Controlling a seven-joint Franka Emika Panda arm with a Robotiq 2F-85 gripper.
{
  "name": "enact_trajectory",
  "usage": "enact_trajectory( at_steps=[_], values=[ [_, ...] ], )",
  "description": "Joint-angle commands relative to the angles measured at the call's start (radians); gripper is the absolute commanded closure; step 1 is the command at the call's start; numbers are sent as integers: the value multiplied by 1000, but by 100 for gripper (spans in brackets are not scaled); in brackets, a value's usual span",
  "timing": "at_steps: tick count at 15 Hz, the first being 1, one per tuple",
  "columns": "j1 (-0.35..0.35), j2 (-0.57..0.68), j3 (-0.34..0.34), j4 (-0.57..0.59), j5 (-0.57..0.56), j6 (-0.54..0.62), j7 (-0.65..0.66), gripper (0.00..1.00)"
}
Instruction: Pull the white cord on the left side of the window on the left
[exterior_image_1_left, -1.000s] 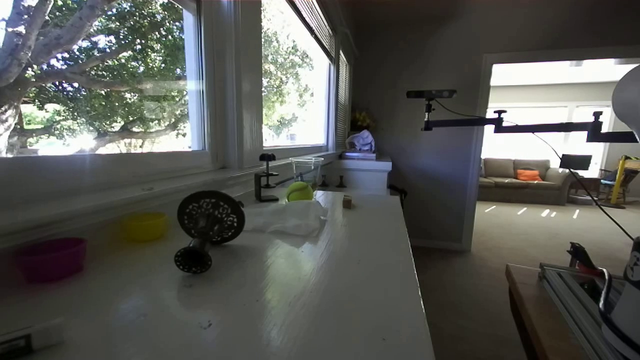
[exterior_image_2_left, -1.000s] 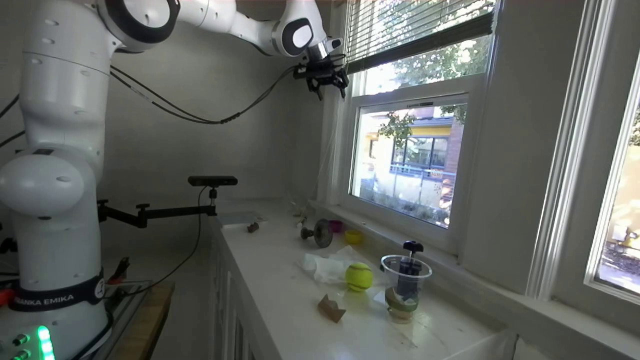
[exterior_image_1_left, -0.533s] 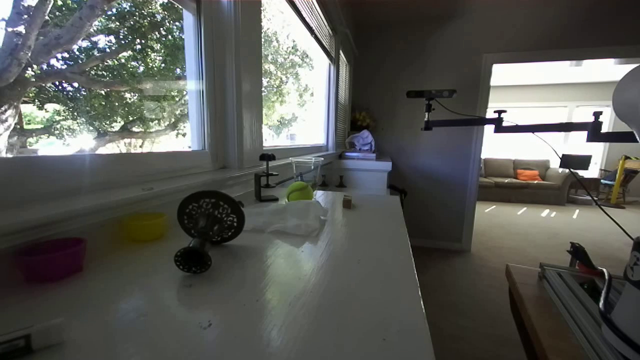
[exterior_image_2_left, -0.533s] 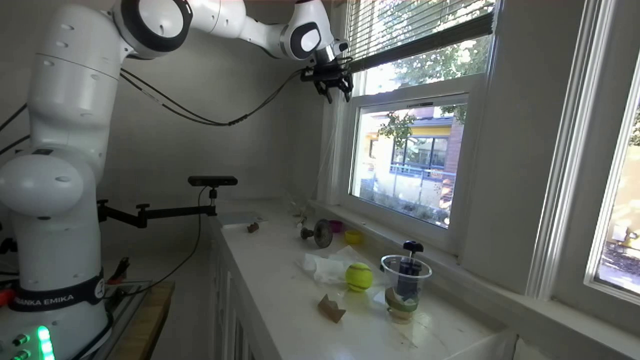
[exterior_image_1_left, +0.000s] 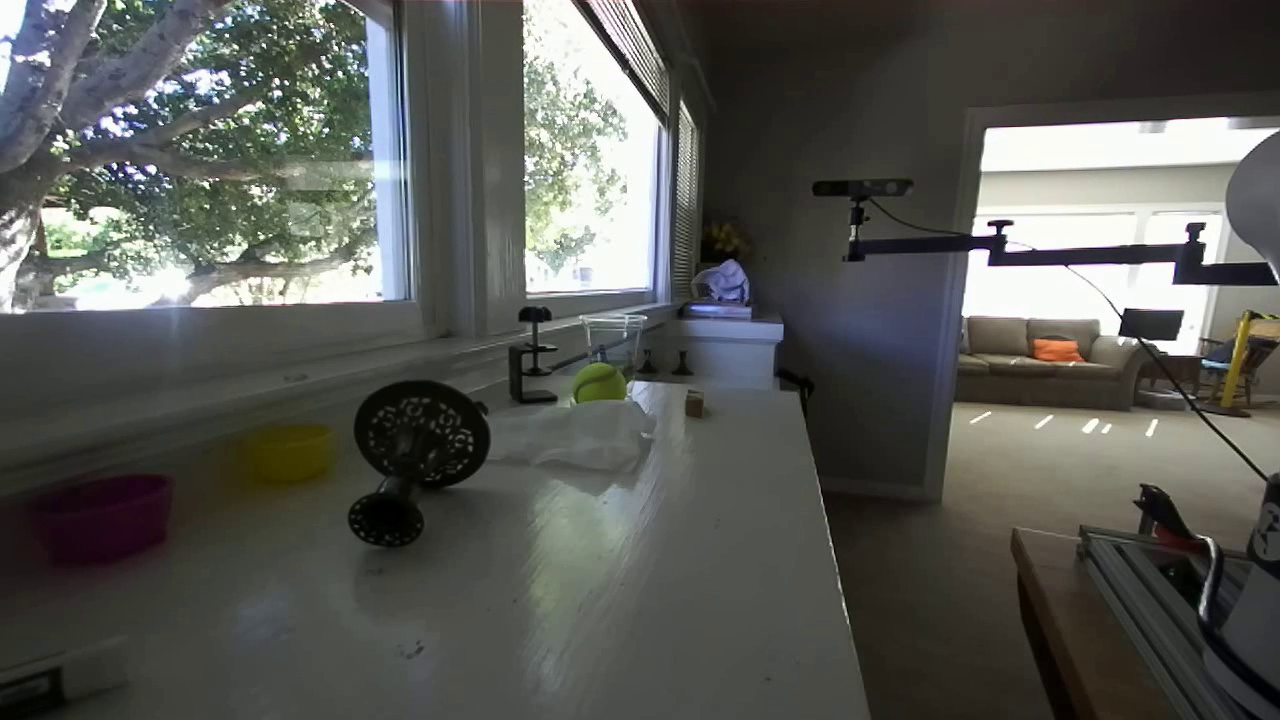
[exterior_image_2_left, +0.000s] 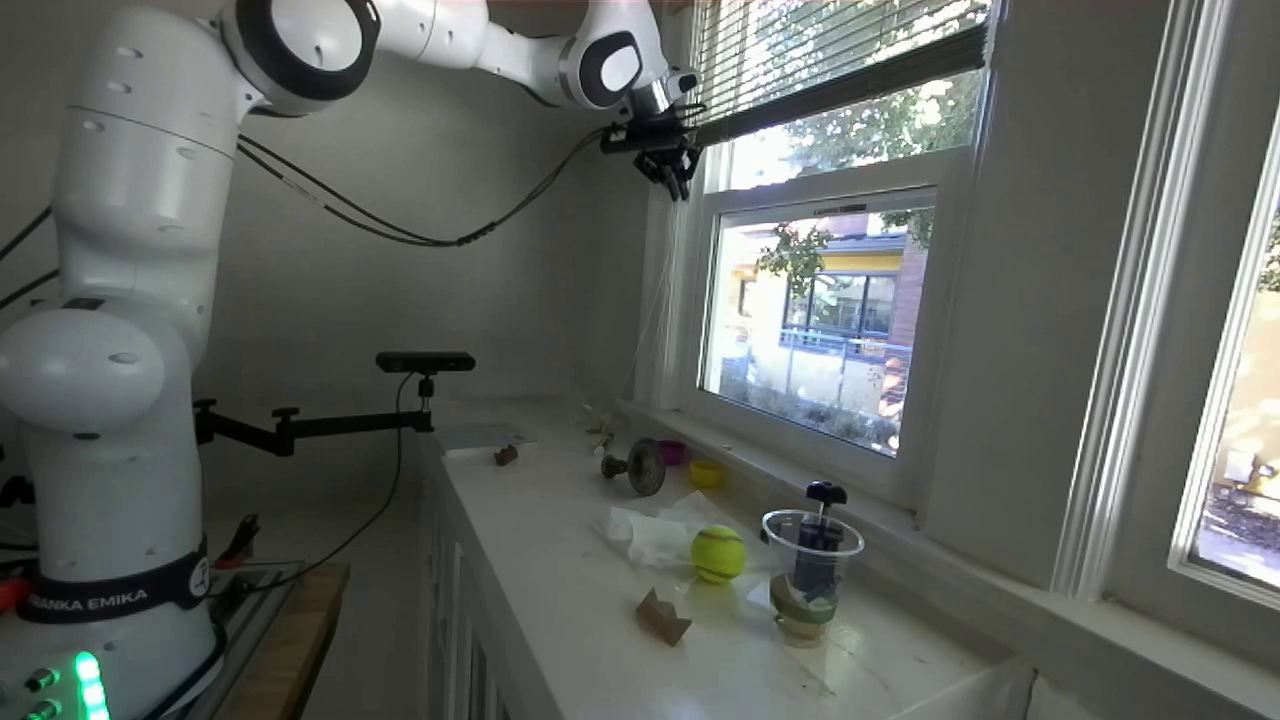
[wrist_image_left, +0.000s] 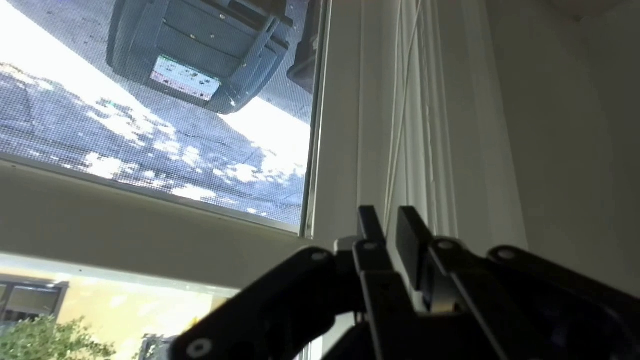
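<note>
Between the gripper's (wrist_image_left: 389, 216) slightly parted fingers the white cord (wrist_image_left: 395, 150) is seen; bowls (exterior_image_1_left: 104, 520) and cup (exterior_image_2_left: 811, 580), contents unclear, are set by the worktop's (exterior_image_2_left: 570, 600) window-side edge.

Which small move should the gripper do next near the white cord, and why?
Probably close the gripper fully: in the wrist view, the white cord seems to run into the gap between its fingertips, which stand apart, so pulling now might miss it.

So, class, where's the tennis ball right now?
In an exterior view, right of centre, the tennis ball sits between the white sheet and the clear cup.
</note>
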Motion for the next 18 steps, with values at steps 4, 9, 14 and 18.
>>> enact_trajectory(
  at_steps=[4,9,14,18],
  values=[
    [-6,0,8,23,58,-32,-10,100],
    [-13,-6,-5,13,46,-52,-3,74],
    [-14,-1,-1,29,44,-52,-10,46],
    [-12,1,4,38,45,-55,-13,20]
  ],
)
